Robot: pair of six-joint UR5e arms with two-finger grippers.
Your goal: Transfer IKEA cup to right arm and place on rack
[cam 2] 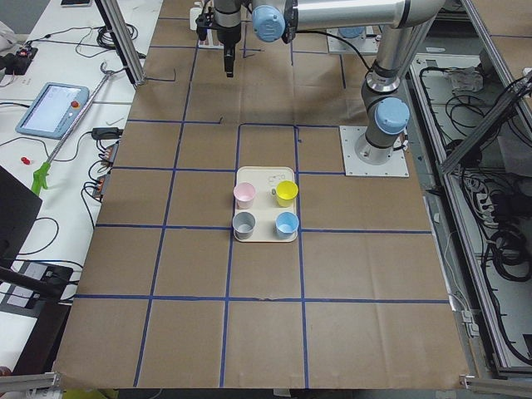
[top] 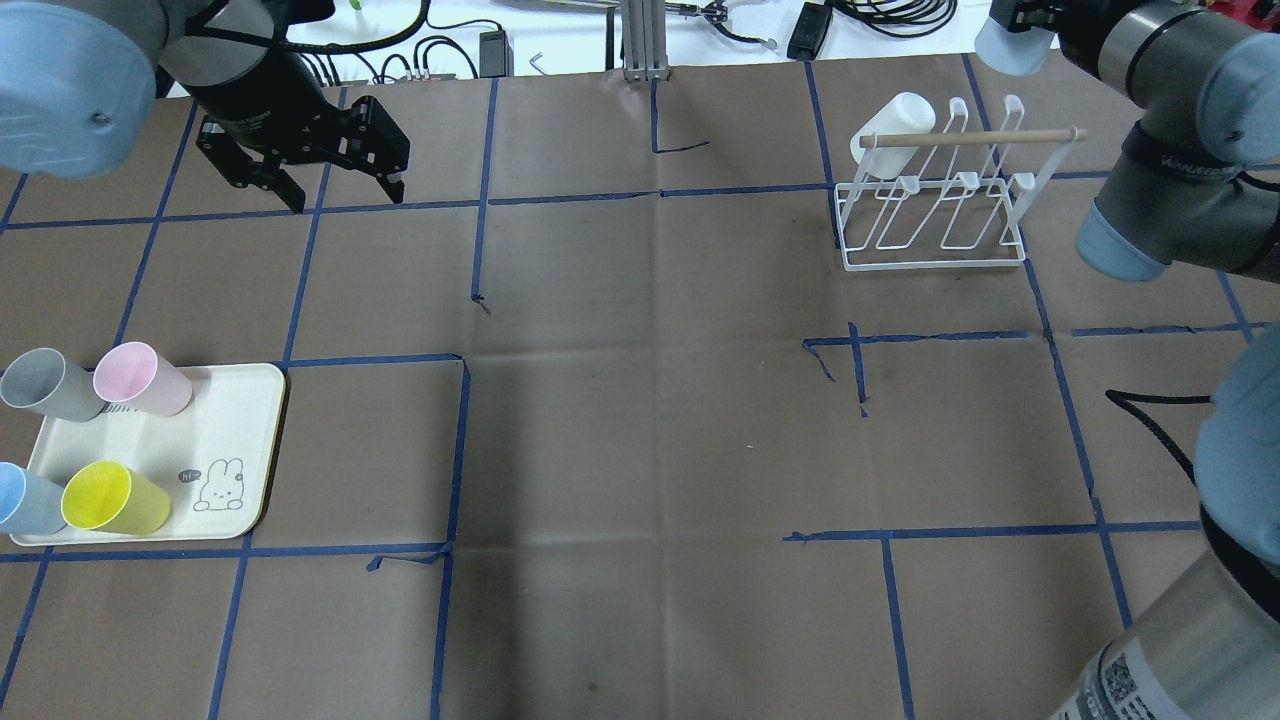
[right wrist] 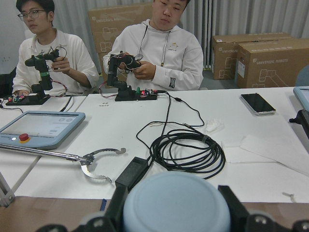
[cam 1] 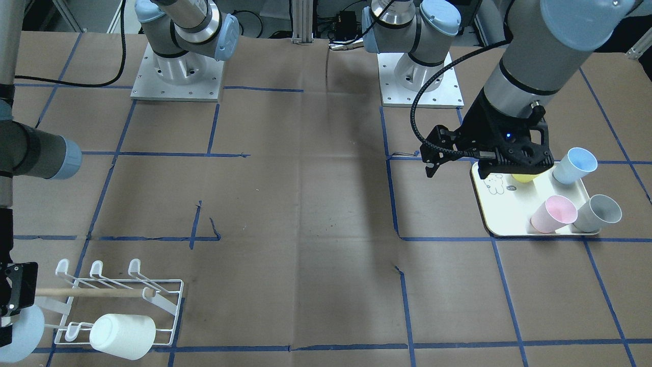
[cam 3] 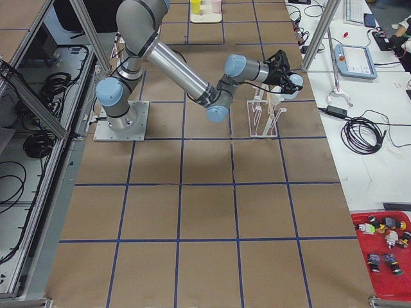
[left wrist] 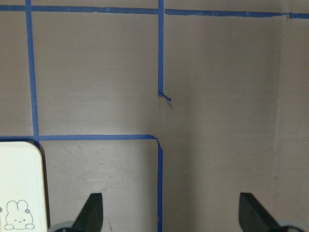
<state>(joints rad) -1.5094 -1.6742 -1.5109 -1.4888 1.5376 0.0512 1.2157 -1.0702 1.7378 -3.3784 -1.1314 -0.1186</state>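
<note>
Only part of the blue cup (top: 1003, 48) shows overhead, cut by the frame's top edge. The right gripper (right wrist: 175, 215) pinches it near the rack's (top: 970, 137) end, its fingers mostly out of shot. Whether cup and rack touch is hard to tell. A white cup (top: 895, 120) sits on a corner prong. The left gripper (top: 343, 190) hovers spread and empty. From the front it hides most of the yellow cup (cam 1: 524, 178) on the tray (top: 240, 420).
</note>
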